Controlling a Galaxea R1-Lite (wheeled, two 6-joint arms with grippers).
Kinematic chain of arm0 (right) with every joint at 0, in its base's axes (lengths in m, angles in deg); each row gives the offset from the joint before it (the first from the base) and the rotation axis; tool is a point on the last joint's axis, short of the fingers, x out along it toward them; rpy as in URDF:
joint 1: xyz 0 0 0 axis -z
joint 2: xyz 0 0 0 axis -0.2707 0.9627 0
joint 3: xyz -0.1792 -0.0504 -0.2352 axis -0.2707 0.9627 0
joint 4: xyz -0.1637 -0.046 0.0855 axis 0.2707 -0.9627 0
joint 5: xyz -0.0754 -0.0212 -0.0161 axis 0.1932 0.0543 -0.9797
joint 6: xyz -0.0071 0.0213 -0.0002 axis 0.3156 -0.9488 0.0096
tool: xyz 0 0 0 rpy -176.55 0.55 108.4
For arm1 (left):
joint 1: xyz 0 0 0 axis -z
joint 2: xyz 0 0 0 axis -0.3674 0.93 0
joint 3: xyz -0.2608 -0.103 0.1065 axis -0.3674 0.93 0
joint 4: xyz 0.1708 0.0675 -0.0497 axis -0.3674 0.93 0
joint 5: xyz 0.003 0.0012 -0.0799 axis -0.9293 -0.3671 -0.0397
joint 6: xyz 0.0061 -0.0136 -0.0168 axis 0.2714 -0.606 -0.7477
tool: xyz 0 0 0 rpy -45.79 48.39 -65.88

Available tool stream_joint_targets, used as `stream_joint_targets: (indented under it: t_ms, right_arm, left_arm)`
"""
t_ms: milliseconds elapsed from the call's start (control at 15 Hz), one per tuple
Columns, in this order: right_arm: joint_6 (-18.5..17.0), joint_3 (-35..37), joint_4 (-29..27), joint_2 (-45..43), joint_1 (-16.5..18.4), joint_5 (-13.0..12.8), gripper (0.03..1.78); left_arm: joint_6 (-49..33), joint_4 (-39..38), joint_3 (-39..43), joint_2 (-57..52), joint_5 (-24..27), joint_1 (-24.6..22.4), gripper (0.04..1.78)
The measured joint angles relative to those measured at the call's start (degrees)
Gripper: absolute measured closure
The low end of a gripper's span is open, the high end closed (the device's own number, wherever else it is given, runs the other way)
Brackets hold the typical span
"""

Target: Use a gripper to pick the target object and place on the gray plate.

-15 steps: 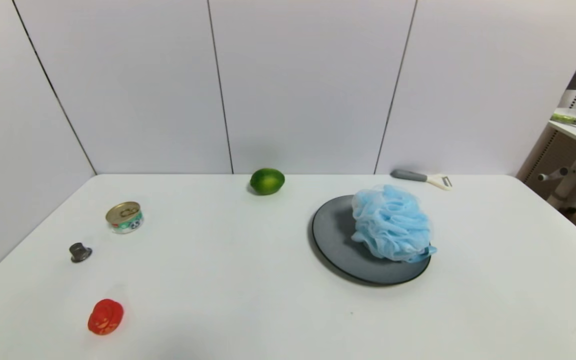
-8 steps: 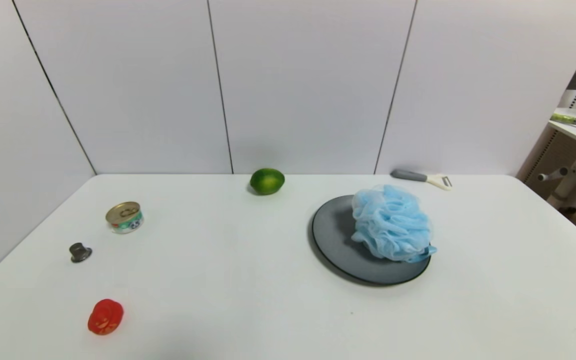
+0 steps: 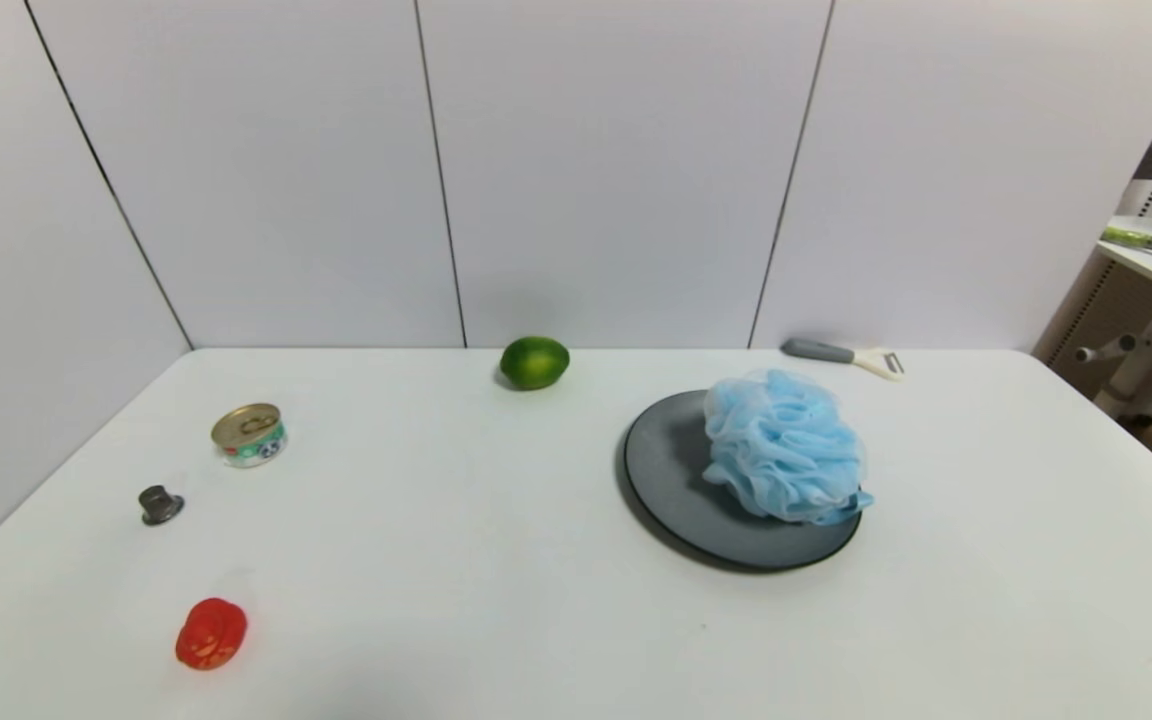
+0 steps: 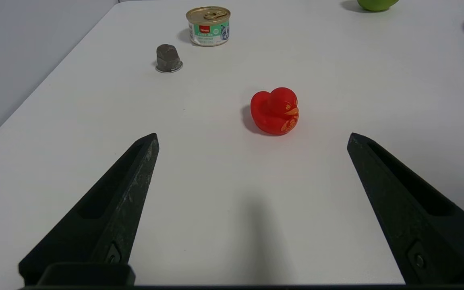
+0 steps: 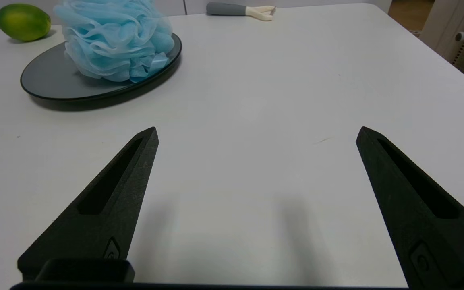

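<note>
Gold-lidded can [image 4: 208, 25] with red logo, writing too small to read

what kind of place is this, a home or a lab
Probably a lab test bench: a bare white table against plain panel walls, with unrelated items spread out, such as a lime, a tin can and a red toy duck.
</note>
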Motion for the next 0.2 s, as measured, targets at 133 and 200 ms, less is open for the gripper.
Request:
stream_joint_targets:
  t_ms: [133, 200]
  right_arm:
    - [-0.11, 0.0, 0.06, 0.0, 0.0, 0.0, 0.11]
    - [-0.11, 0.0, 0.09, 0.0, 0.0, 0.0, 0.11]
  left_arm:
    - [0.0, -0.02, 0.0, 0.0, -0.02, 0.0, 0.13]
    - [0.02, 0.0, 0.0, 0.0, -0.02, 0.0, 0.13]
